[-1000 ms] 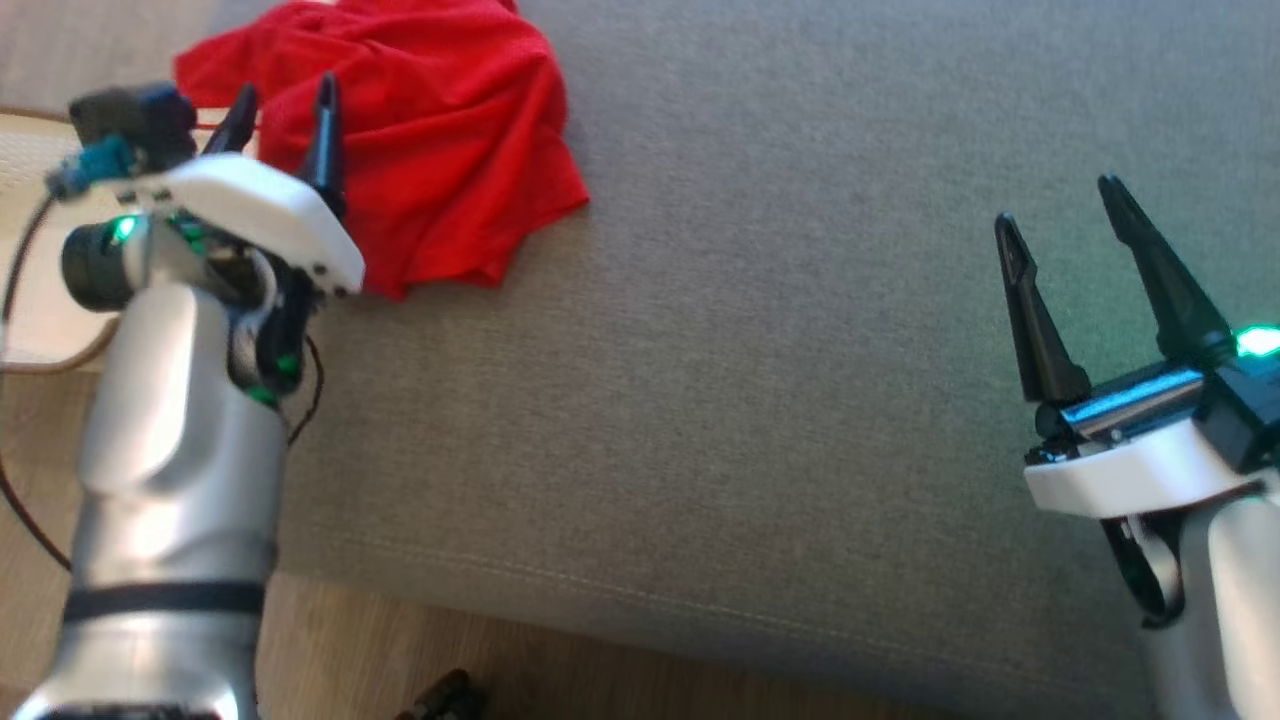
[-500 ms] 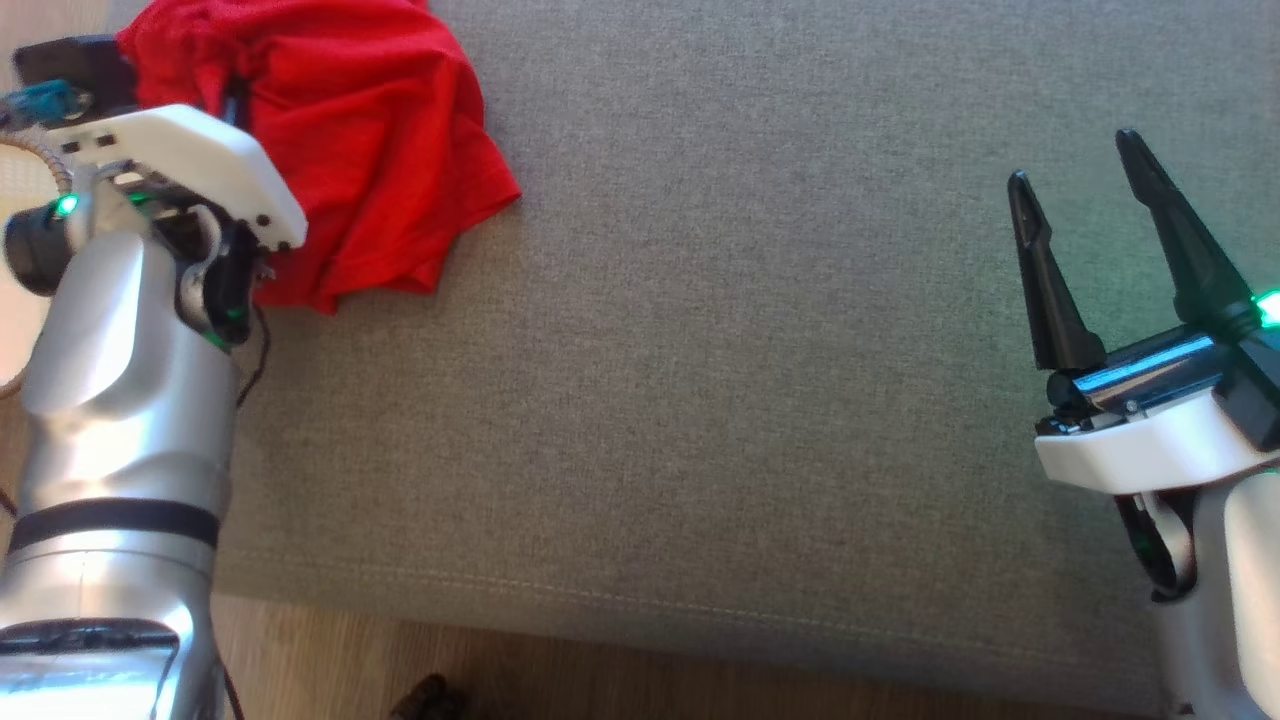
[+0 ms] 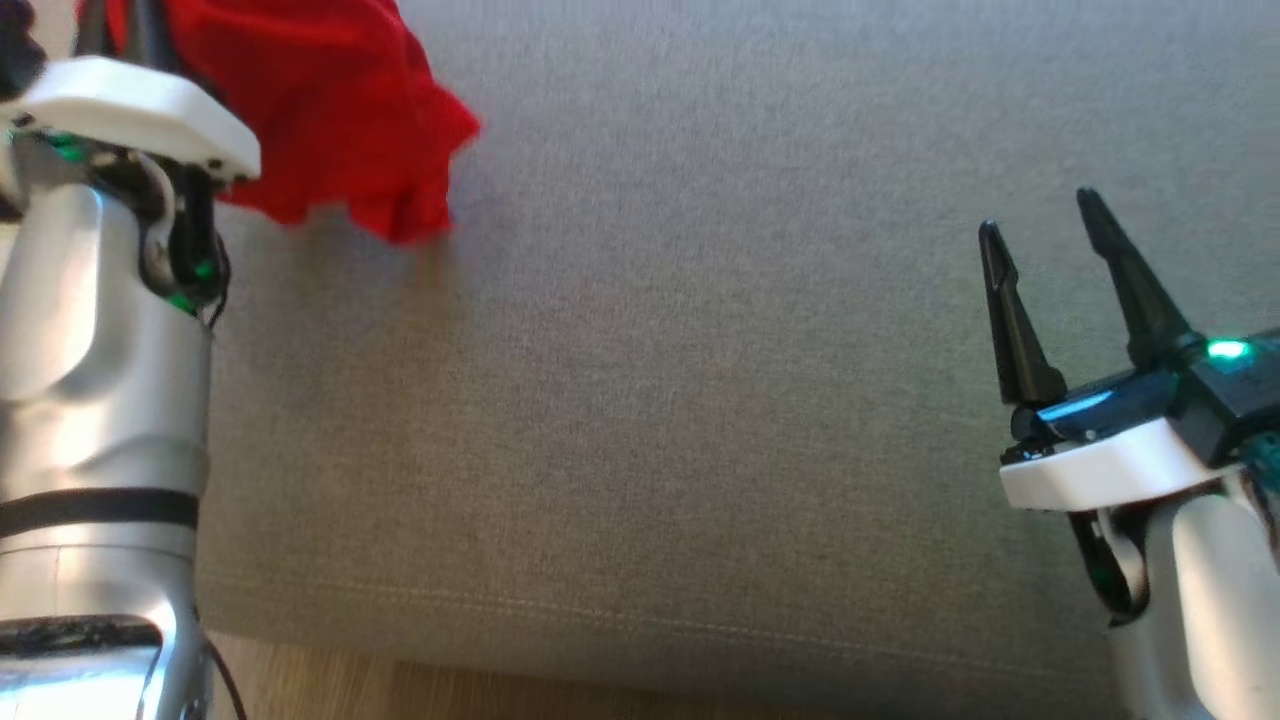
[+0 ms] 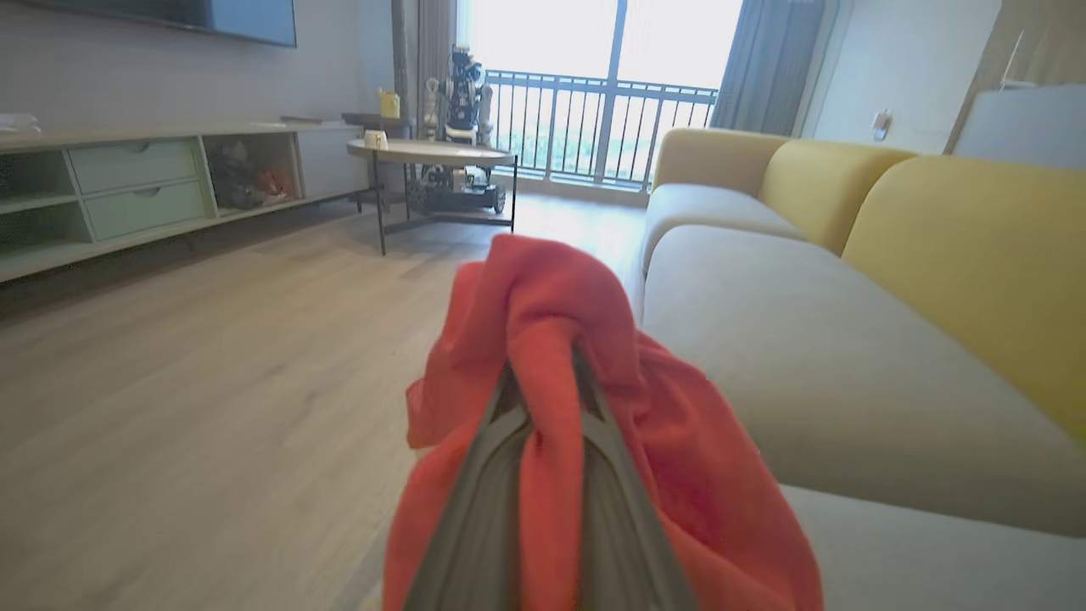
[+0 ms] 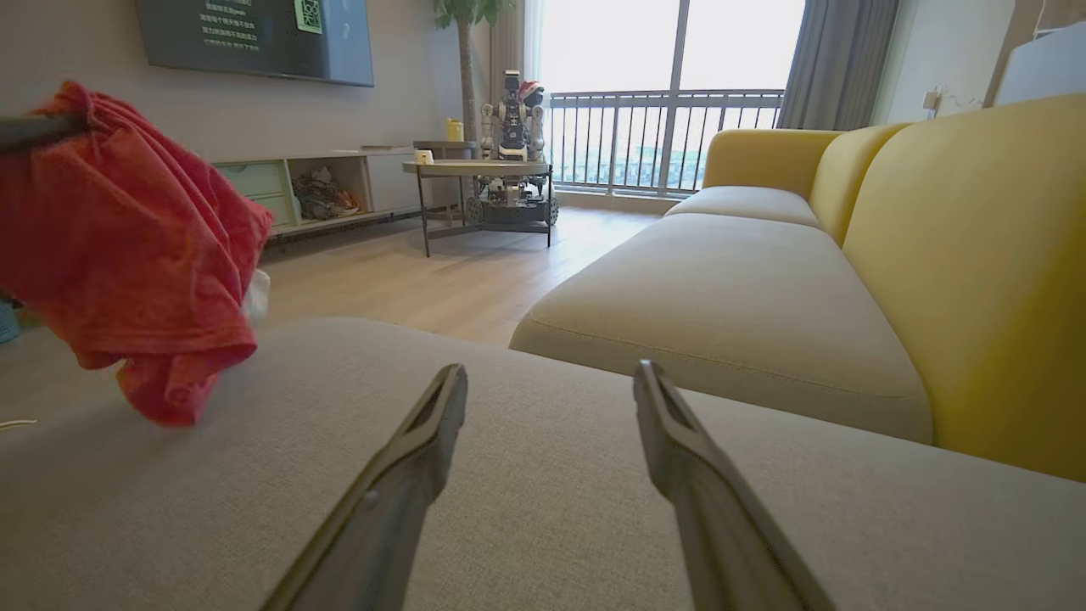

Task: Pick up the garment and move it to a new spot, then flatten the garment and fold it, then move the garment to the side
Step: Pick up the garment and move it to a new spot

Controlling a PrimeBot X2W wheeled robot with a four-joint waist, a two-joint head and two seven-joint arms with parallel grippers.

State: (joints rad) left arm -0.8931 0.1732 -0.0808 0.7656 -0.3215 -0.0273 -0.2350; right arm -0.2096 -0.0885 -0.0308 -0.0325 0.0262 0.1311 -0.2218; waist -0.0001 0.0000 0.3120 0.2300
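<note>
Red garment (image 3: pixel 330 120), grey cushion (image 3: pixel 700 400), yellow sofa back (image 5: pixel 976 255).

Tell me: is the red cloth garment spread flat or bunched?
Bunched. The red cloth garment hangs in crumpled folds, clamped in the shut left gripper over the grey sofa cushion.

Soft red cloth garment (image 3: pixel 330 110), matt grey woven cushion (image 3: pixel 650 400), glossy silver forearm (image 3: pixel 90 400)
</note>
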